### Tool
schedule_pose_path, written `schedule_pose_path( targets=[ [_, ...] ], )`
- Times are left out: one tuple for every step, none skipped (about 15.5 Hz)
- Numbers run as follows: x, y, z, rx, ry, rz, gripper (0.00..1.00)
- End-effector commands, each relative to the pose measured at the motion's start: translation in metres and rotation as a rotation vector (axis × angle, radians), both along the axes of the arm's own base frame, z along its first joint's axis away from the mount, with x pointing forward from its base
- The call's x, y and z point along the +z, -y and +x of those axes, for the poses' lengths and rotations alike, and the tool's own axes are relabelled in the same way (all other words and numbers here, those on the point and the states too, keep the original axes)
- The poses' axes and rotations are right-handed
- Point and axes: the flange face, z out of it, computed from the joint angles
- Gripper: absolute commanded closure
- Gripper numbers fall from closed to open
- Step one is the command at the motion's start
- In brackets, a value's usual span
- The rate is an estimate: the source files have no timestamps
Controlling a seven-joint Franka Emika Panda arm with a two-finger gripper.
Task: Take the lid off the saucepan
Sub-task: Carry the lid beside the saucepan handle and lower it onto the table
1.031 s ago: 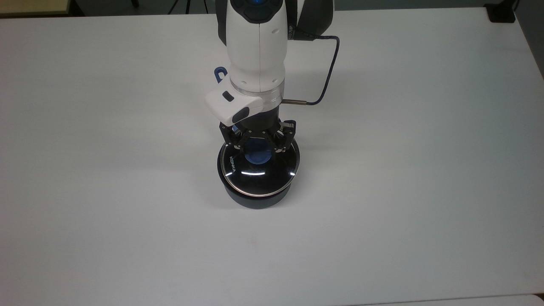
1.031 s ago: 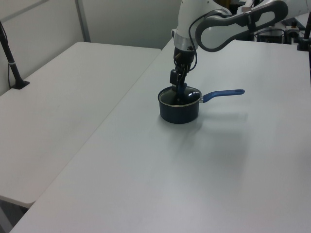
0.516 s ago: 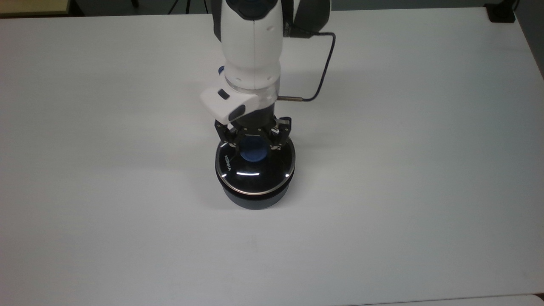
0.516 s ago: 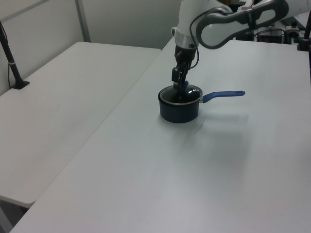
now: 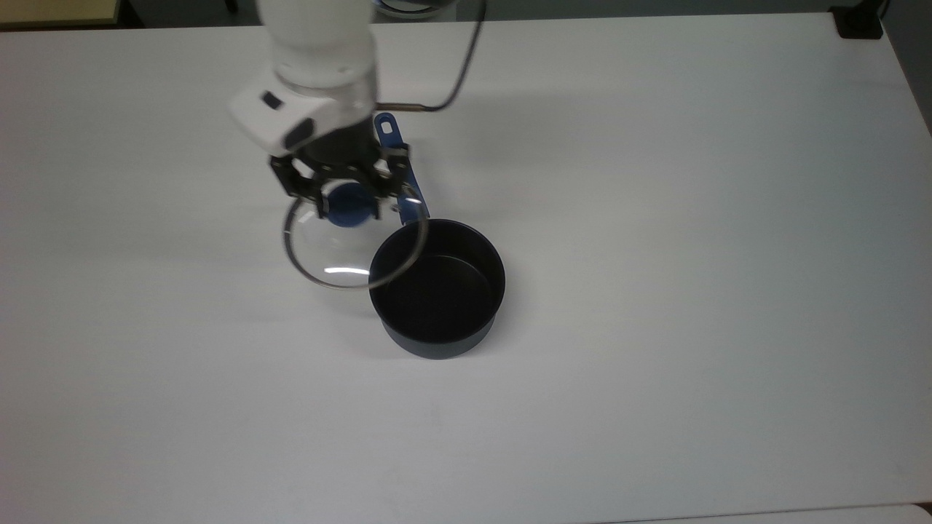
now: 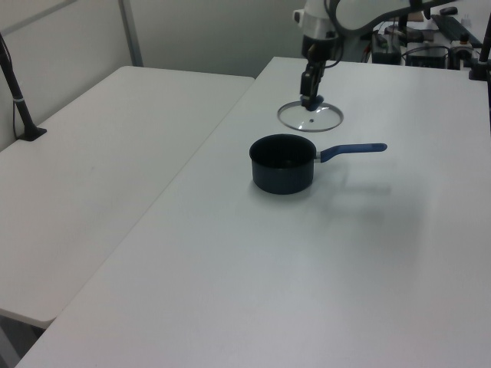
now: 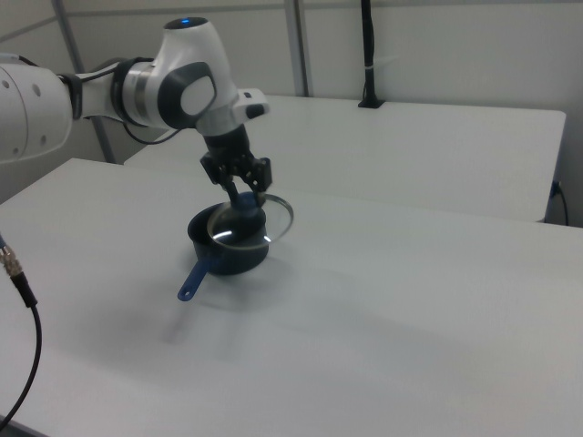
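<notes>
While the gripper (image 5: 348, 207) clamps the lid (image 5: 354, 244) by its knob, the lid hangs at the saucepan's (image 5: 437, 289) ten o'clock in the top view.

Round clear glass lid (image 5: 342, 251) with a shiny metal rim; dark navy saucepan (image 5: 437, 291), matt black inside; smooth matt white tabletop (image 5: 692, 291).

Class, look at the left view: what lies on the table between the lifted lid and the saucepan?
Nothing. In the left view a bare strip of white table separates the lid, held by its blue knob in the gripper, from the saucepan.
</notes>
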Motion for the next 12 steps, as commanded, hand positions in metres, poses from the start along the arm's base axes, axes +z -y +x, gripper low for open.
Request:
schedule_pose_path(
  targets=[
    [-0.007,0.054,-0.040,0.065,-0.066,-0.020,0.53],
    [-0.015,0.067,-0.049,0.079,-0.087,-0.024,0.54],
    [-0.022,0.078,-0.058,0.083,-0.103,-0.030,0.54],
    [-0.030,0.087,-0.064,0.080,-0.121,-0.037,0.54],
    [-0.035,0.090,-0.068,0.081,-0.135,-0.044,0.54],
    [-0.044,0.091,-0.071,0.083,-0.155,-0.048,0.54],
    [-0.057,0.090,-0.078,0.089,-0.184,-0.053,0.54],
    [-0.071,0.087,-0.083,0.102,-0.210,-0.066,0.54],
    [-0.083,0.081,-0.086,0.111,-0.223,-0.073,0.54],
    [-0.093,0.074,-0.089,0.119,-0.230,-0.071,0.54],
    [-0.104,0.064,-0.089,0.131,-0.232,-0.072,0.54],
    [-0.111,0.053,-0.087,0.128,-0.231,-0.073,0.54]
  ],
)
